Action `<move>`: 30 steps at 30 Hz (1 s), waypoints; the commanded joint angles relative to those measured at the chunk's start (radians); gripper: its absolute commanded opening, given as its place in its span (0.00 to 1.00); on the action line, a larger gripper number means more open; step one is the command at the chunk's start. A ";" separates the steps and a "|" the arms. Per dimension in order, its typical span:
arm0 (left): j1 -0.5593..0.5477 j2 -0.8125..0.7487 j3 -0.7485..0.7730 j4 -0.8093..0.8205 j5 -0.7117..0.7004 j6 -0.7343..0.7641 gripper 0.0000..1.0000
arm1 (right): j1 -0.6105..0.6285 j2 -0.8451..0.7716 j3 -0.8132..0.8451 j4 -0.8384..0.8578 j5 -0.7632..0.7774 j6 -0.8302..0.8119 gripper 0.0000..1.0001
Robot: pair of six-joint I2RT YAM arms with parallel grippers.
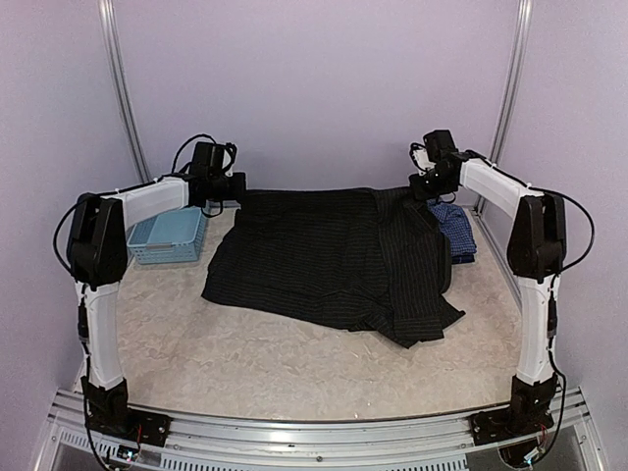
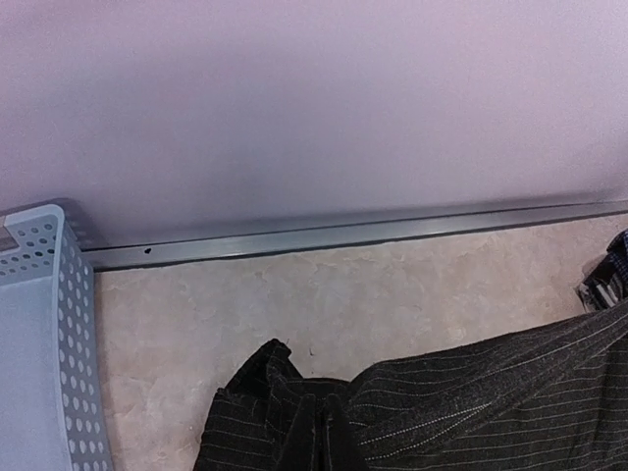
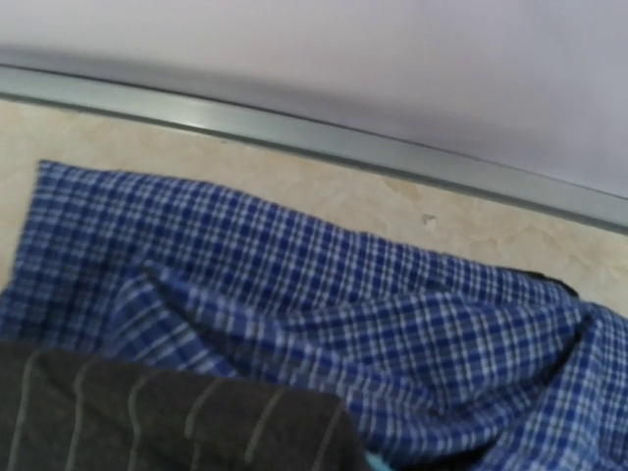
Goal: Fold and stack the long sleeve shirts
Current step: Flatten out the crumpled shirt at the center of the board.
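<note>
Top external view: you see the black pinstriped shirt (image 1: 324, 260) spread across the middle of the table (image 1: 294, 363), its far edge running straight between the two arms. The left gripper (image 1: 234, 186) sits closed at the far left corner of that edge, and the right gripper (image 1: 424, 186) sits closed at the far right corner, each pinching the cloth. The blue check shirt (image 1: 458, 234) lies at the far right, partly under the black one. A light blue basket (image 1: 167, 238) stands at the far left, just beside the shirt

Left wrist view: your fingertips show at the bottom centre. The black pinstriped shirt (image 2: 471, 402) gathers into a bunch at the bottom centre; the basket (image 2: 39, 343) is at the left, and a metal rail (image 2: 343, 235) lines the wall

Right wrist view: the blue check shirt (image 3: 343, 314) lies rumpled on the table beside the rail (image 3: 294, 132); the black pinstriped shirt (image 3: 147, 422) overlaps its near edge. No fingers show
</note>
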 commanded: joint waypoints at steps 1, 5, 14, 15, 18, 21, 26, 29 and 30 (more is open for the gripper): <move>0.024 0.031 0.032 0.071 -0.034 0.015 0.00 | -0.013 0.038 0.052 0.094 0.062 -0.015 0.00; 0.035 0.104 0.113 0.072 -0.038 0.004 0.00 | -0.013 0.075 0.059 0.133 0.124 -0.056 0.00; 0.045 0.340 0.387 0.088 -0.060 -0.033 0.09 | -0.016 0.120 0.089 0.202 0.285 -0.148 0.06; 0.046 0.365 0.405 0.087 -0.071 -0.035 0.12 | -0.017 0.122 0.096 0.196 0.297 -0.157 0.10; 0.055 0.390 0.421 0.100 -0.102 -0.058 0.41 | -0.027 0.115 0.101 0.175 0.325 -0.165 0.29; 0.067 0.376 0.416 0.087 -0.123 -0.080 0.56 | -0.041 0.086 0.081 0.158 0.331 -0.160 0.46; 0.076 0.284 0.275 0.121 -0.094 -0.117 0.67 | -0.050 0.017 0.042 0.135 0.341 -0.162 0.59; 0.076 0.180 0.145 0.142 -0.045 -0.137 0.74 | -0.051 -0.056 -0.024 0.118 0.327 -0.135 0.62; 0.074 0.142 0.094 0.150 -0.021 -0.149 0.76 | -0.049 -0.093 -0.070 0.124 0.314 -0.122 0.62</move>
